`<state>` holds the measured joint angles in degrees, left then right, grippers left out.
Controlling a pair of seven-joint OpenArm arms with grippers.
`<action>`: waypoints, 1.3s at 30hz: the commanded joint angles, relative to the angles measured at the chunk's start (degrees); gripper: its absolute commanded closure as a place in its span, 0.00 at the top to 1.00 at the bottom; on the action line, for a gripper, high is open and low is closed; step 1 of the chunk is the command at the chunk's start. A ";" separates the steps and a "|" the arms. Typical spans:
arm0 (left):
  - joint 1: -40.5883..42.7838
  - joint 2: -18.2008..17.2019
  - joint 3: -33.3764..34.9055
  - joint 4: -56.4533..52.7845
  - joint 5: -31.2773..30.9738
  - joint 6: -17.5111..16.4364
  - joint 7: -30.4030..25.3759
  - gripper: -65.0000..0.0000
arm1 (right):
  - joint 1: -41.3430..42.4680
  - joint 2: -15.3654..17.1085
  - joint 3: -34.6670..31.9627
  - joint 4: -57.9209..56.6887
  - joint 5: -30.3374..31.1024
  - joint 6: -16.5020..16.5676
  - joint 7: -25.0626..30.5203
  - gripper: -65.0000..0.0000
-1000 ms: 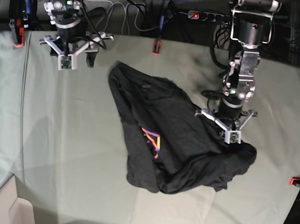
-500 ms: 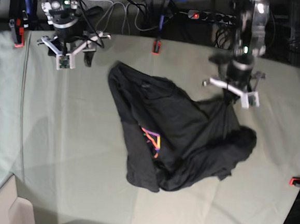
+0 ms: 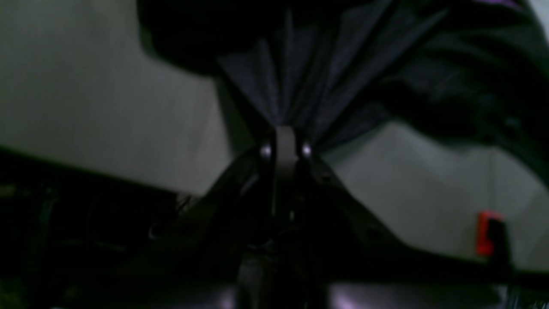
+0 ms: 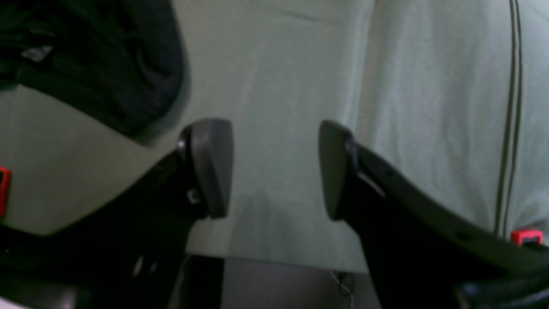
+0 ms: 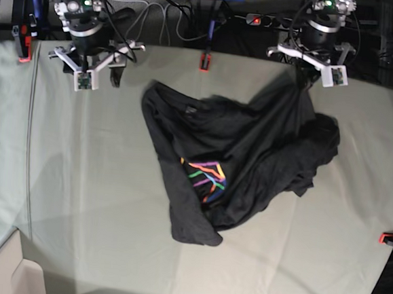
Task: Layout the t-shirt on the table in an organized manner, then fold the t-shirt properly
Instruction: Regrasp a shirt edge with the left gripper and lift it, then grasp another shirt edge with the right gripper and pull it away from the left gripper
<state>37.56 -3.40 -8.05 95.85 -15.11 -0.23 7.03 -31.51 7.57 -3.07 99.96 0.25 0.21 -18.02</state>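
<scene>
At the far left of the base view, the right tool [image 5: 86,72] hangs over bare tabletop [image 5: 76,199] near the back edge, its 2 fingers [image 4: 210,167] spread wide with nothing between them — only pale cloth shows in the gap. The black t-shirt [image 5: 229,163] lies crumpled across the middle, apart from that tool, its lower end bunched toward the front and a rainbow line graphic [image 5: 206,176] showing among the folds. From there the fabric rises in a taut cone to the back right, where the left tool [image 5: 310,73] pinches a gathered edge — jaws closed tight on the cloth, pleats fanning out from the tip in the wrist view. A red-orange clamp [image 5: 205,60] sits on the back edge between the 2 arms.
</scene>
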 commanded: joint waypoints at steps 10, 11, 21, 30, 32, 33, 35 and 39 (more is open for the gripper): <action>-0.86 -0.25 0.01 -5.17 -0.05 0.10 -0.74 0.00 | -0.01 0.03 -2.78 1.09 -0.12 0.19 1.36 0.50; -0.95 -0.25 0.01 -5.17 -0.05 0.10 -0.74 0.00 | -0.01 0.03 -3.74 1.18 -0.12 0.19 1.36 0.50; -0.68 -0.43 0.01 -2.80 -0.05 -0.08 -0.57 0.02 | 4.03 0.03 -7.70 1.44 -0.21 0.19 0.92 0.50; -0.68 -0.34 -0.08 -2.27 -0.05 -0.08 -0.57 0.30 | 8.34 -0.41 -10.16 -5.33 -0.12 0.19 0.92 0.51; -0.68 -0.34 -0.08 -2.27 -0.05 -0.08 -0.65 0.30 | 9.31 -0.50 -12.09 -7.00 -0.12 0.19 0.92 0.51; -0.68 -0.34 -0.08 -2.27 -0.05 -0.08 -0.74 0.30 | 9.66 -0.58 -12.71 -7.70 -0.12 0.19 0.92 0.51; -0.68 -0.34 -0.08 -2.27 -0.05 -0.08 -0.74 0.30 | 10.45 -0.67 -14.03 -9.19 -0.12 0.19 1.01 0.51; -0.68 -0.34 -0.08 -0.25 -0.05 -0.08 -0.74 0.30 | 12.12 -0.67 -16.05 -12.45 -0.12 0.19 0.92 0.51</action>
<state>36.47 -3.64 -8.10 94.35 -15.11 -0.14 7.51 -19.66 6.79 -19.22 86.59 0.08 0.21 -18.26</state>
